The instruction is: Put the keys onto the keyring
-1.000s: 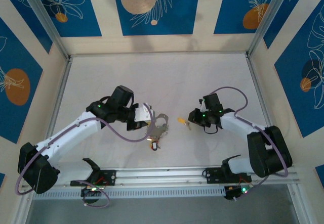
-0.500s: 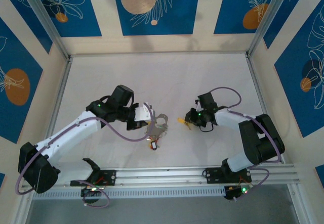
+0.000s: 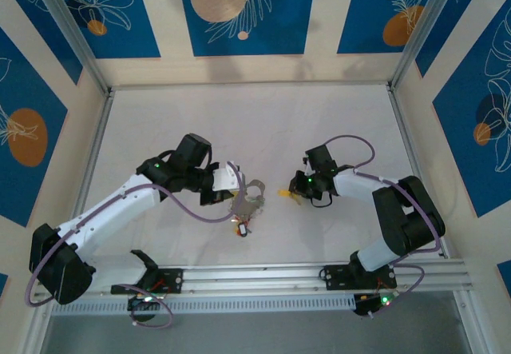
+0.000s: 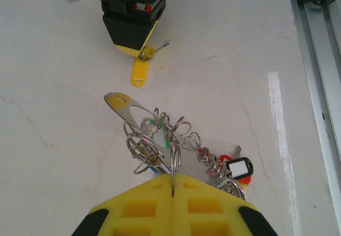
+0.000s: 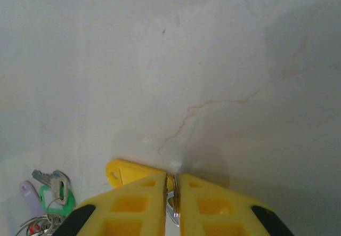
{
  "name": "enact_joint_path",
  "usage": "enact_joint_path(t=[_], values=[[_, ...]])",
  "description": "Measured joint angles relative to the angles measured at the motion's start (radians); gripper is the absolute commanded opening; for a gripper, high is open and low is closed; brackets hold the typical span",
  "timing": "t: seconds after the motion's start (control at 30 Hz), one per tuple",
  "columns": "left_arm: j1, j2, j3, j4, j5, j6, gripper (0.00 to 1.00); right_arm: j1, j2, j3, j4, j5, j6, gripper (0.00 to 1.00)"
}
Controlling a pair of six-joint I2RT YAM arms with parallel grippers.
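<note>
My left gripper (image 4: 173, 178) has its ribbed yellow pads pressed shut on the keyring (image 4: 133, 110), a thin grey metal loop tangled with small wire rings. It hangs above the table just ahead of the pads. The tagged keys (image 4: 238, 168) already strung on it bunch at one side, with white and red plastic labels. Facing it, near but apart, my right gripper (image 5: 171, 181) is closing on a silver key with a yellow tag (image 4: 139, 72). The tag lies on the pale table (image 3: 263, 122), which is smooth and faintly veined. A ridged aluminium rail (image 3: 263, 276) runs along the near edge.
</note>
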Motion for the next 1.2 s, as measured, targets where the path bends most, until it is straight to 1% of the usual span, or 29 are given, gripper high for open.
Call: enact_joint_path(t=[0.1,0.13,0.2,0.23,0.4,0.5,0.6,0.7,0.83,0.9,0.97,1.07,1.2], values=[[0.000,0.000,0.000,-0.002,0.000,0.000,0.00,0.009,0.000,0.006,-0.013,0.018,-0.003,0.14],[0.000,0.000,0.000,-0.004,0.000,0.000,0.00,0.013,0.000,0.007,-0.017,0.021,-0.003,0.11],[0.000,0.001,0.000,-0.005,0.000,0.000,0.00,0.019,0.000,0.007,-0.020,0.029,-0.008,0.02],[0.000,0.001,0.000,-0.005,0.000,0.000,0.00,0.023,0.000,0.008,-0.020,0.032,-0.006,0.01],[0.000,0.001,0.003,-0.014,0.000,0.000,0.00,0.040,-0.030,0.005,-0.011,0.043,-0.021,0.00],[0.000,0.001,0.018,-0.031,-0.008,-0.001,0.00,0.063,-0.132,-0.026,0.019,0.044,-0.061,0.00],[0.000,0.015,0.071,-0.085,-0.029,-0.015,0.00,0.104,-0.251,-0.059,0.069,0.044,-0.127,0.00],[0.000,0.056,0.166,-0.148,-0.048,-0.042,0.00,0.160,-0.368,-0.119,0.176,0.043,-0.231,0.00],[-0.002,0.074,0.216,-0.183,-0.056,-0.081,0.00,0.267,-0.467,-0.235,0.373,0.000,-0.456,0.00],[-0.002,0.074,0.217,-0.200,-0.060,-0.094,0.00,0.312,-0.490,-0.280,0.451,-0.037,-0.543,0.00],[-0.004,0.074,0.217,-0.208,-0.063,-0.102,0.00,0.335,-0.503,-0.296,0.505,-0.068,-0.602,0.00],[-0.012,0.074,0.215,-0.207,-0.069,-0.105,0.00,0.349,-0.509,-0.296,0.577,-0.096,-0.653,0.00],[-0.024,0.074,0.208,-0.206,-0.079,-0.105,0.00,0.388,-0.498,-0.285,0.636,-0.116,-0.682,0.00]])
